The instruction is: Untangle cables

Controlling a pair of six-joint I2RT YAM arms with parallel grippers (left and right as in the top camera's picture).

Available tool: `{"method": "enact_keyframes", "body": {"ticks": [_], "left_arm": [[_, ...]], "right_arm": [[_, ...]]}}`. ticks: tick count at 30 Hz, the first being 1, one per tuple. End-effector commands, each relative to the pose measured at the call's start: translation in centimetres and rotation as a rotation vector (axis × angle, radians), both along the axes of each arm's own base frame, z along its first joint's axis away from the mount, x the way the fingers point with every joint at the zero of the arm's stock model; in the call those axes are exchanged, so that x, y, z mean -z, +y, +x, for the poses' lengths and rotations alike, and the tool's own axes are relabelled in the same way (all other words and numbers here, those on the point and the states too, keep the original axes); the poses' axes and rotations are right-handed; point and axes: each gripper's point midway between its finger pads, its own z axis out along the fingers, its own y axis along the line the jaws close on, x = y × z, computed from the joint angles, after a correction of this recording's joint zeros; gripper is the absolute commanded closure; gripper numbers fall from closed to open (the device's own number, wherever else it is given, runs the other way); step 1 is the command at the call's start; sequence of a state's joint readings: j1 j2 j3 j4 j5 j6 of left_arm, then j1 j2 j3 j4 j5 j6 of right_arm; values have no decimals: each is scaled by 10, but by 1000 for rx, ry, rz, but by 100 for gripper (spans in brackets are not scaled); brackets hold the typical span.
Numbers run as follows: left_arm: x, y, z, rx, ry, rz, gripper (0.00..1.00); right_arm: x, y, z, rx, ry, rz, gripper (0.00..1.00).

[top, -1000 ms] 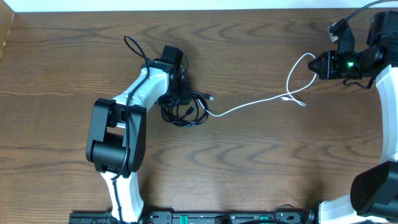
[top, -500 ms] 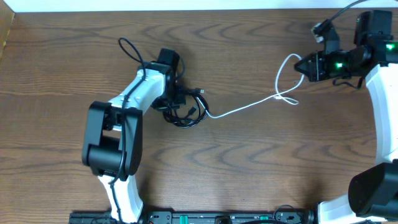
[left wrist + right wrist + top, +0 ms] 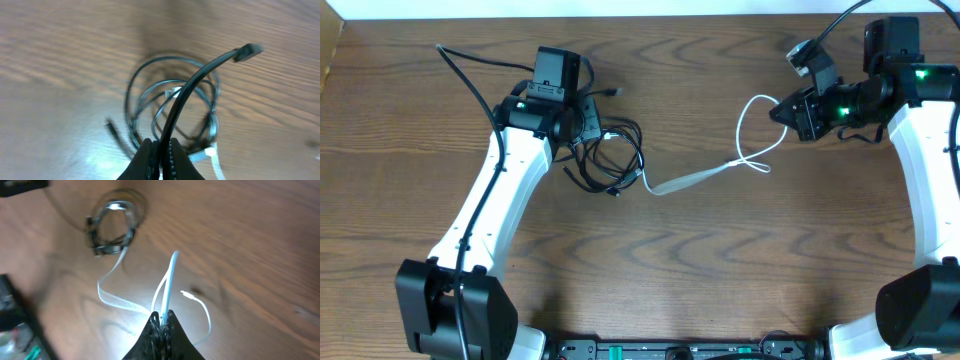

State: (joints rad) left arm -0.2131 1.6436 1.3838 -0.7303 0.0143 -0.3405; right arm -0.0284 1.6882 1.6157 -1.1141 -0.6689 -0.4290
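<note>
left arm (image 3: 490, 200), right arm (image 3: 920, 170): white, black joints | left pincer (image 3: 161, 146), right pincer (image 3: 162, 317): black

Location: robotics lab workstation.
From my remote station I see a wood-grain table (image 3: 720, 280), a left arm (image 3: 490, 210) and right arm (image 3: 920, 170) based at its near edge, and a black equipment rail (image 3: 670, 352) running along that edge.

Left arm (image 3: 490, 205) stretched diagonally forward, left tool (image 3: 161, 144) pinched shut. Right arm (image 3: 920, 170) bent, wrist turned inward, right tool (image 3: 162, 317) clamped tight, pointing leftward, probably angled down.
</note>
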Motion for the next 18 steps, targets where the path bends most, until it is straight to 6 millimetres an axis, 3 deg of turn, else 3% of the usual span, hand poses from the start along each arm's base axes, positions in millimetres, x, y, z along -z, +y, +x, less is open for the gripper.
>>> {"method": "enact_keyframes", "body": {"ticks": [1, 4, 8, 11, 13, 15, 18], "left_arm": [[12, 32, -5, -144, 21, 130, 92], [23, 35, -13, -150, 52, 146, 93], [30, 36, -17, -153, 75, 151, 93], [34, 36, -19, -153, 88, 153, 93], [35, 36, -20, -152, 96, 155, 93], [36, 36, -22, -151, 103, 154, 93], [37, 37, -25, -154, 117, 157, 93]], "right_arm": [[9, -23, 13, 140, 21, -113, 99], [6, -24, 19, 197, 25, -94, 99], [-7, 2, 15, 109, 15, 36, 99], [-49, 44, -4, -144, -85, 317, 99], [-79, 59, -13, -265, -164, 483, 99], [-103, 62, -9, -311, -230, 579, 99], [-119, 57, 13, -245, -250, 599, 99]]}}
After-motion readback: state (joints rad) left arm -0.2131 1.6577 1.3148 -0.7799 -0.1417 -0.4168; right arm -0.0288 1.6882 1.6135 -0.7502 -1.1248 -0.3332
